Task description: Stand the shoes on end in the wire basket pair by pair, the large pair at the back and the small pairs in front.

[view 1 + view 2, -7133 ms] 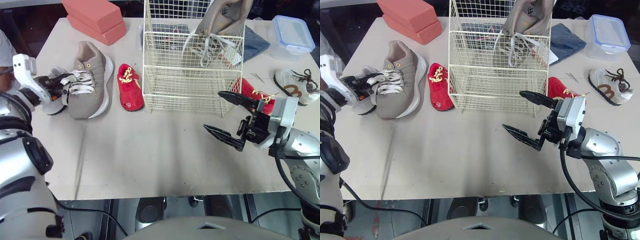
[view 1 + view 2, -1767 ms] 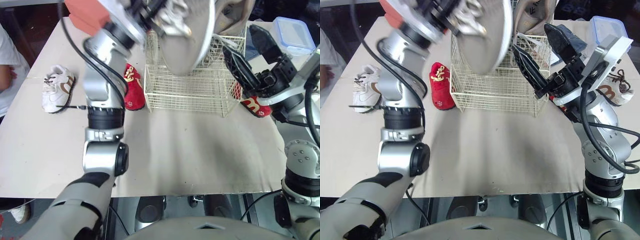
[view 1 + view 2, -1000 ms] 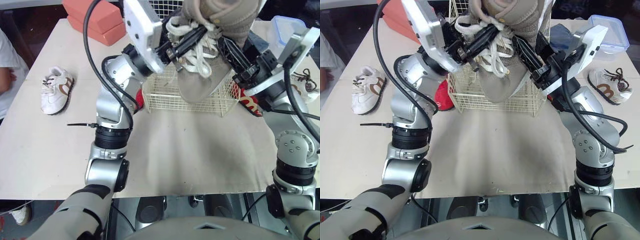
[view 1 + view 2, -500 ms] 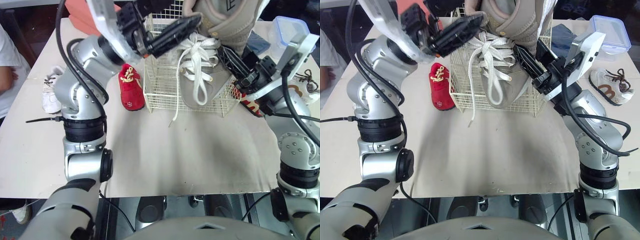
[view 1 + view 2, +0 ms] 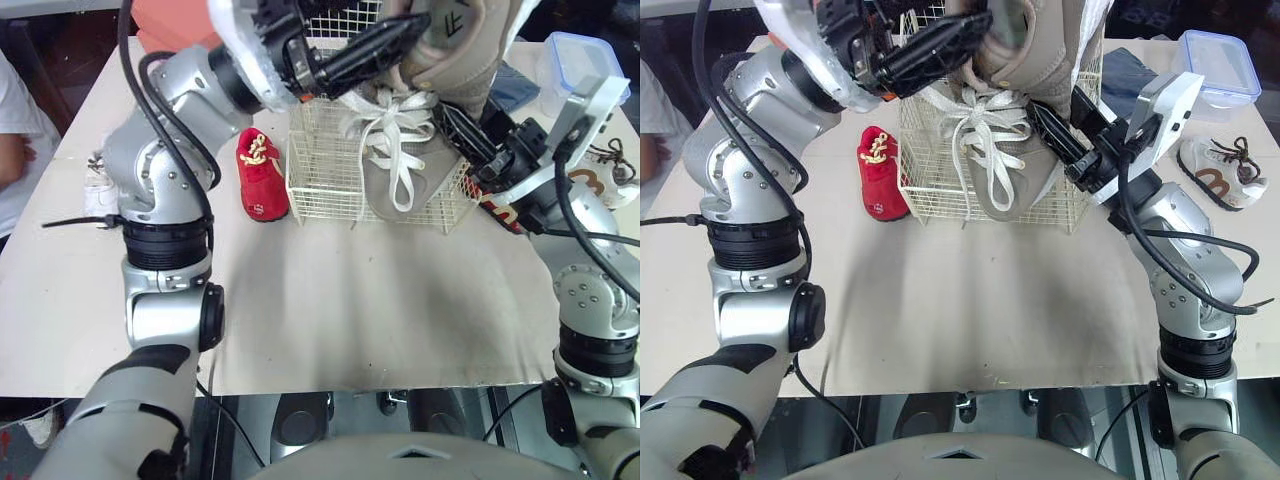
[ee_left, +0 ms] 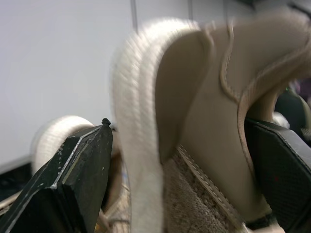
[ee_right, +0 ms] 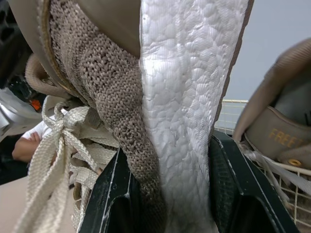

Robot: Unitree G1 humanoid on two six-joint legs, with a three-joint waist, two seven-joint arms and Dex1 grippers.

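**Second big shoe going into the basket**

Far to the left of the left claw point(image 6: 177, 126), a person's sleeve point(image 5: 15, 130) showed at the edge of the table point(image 5: 350, 300). A small white shoe point(image 5: 100, 178) lay near it. The left claw reached up high, its two fingers open on each side of the big shoe's point(image 7: 180, 87) heel. Below that claw lay a red shoe point(image 5: 260, 170), just beside the wire basket point(image 5: 320, 195). The big shoe was held toe down in the air, laces hanging, in front of the other big shoe point(image 5: 455, 25). The right claw point(image 7: 167, 153) pinched its sole from the side. I think the big pair was nearly done. Next the left claw should close on the shoe, then the right one let go gently, so it does not tip. Beyond the right claw sat a plastic box point(image 5: 580, 60). The table was plain and pale.
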